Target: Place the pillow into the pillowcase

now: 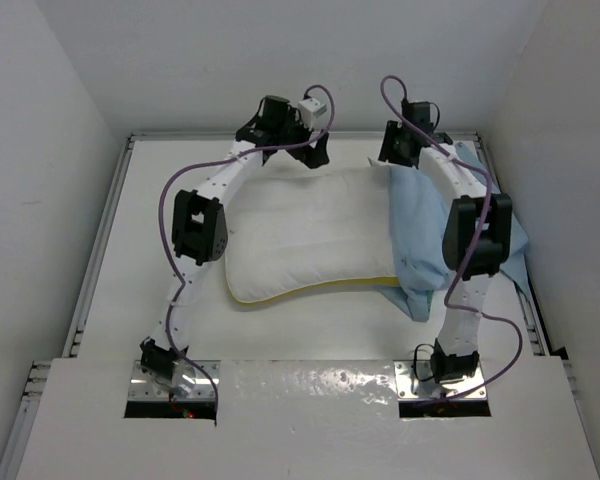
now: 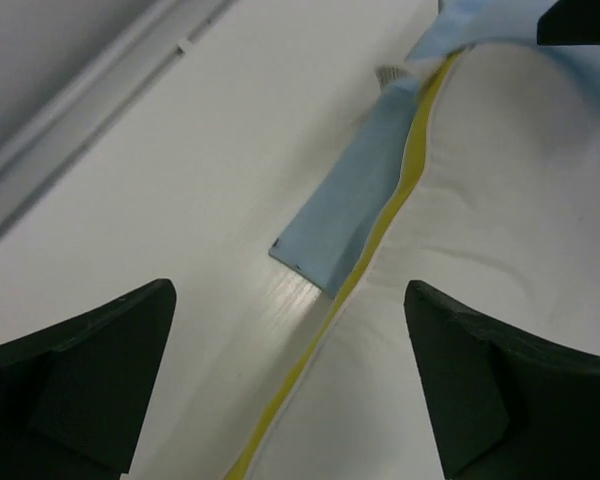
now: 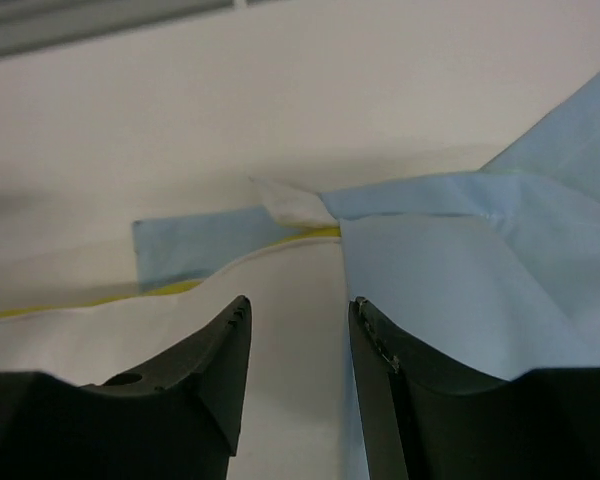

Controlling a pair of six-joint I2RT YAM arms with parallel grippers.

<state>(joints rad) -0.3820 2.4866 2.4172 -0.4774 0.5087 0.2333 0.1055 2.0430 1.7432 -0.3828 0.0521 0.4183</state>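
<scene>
Right end effector (image 3: pixel 300 305) over pillowcase (image 3: pixel 460 290) hem — pillow (image 1: pixel 310 235) end hidden inside.

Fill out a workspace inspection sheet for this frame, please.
Surface: white table, glossy.
Job's things: pillow lies flat; pillowcase covers only its right end.
Clutter: nothing seen.
Grippers: left gripper wide open over the pillow's yellow edge; right gripper narrowly open at the pillowcase's edge.
Cables: purple cables loop along both arms.
Surroundings: white walls on three sides.

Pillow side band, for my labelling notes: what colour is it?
The band is yellow, clearest in left wrist view.
</scene>
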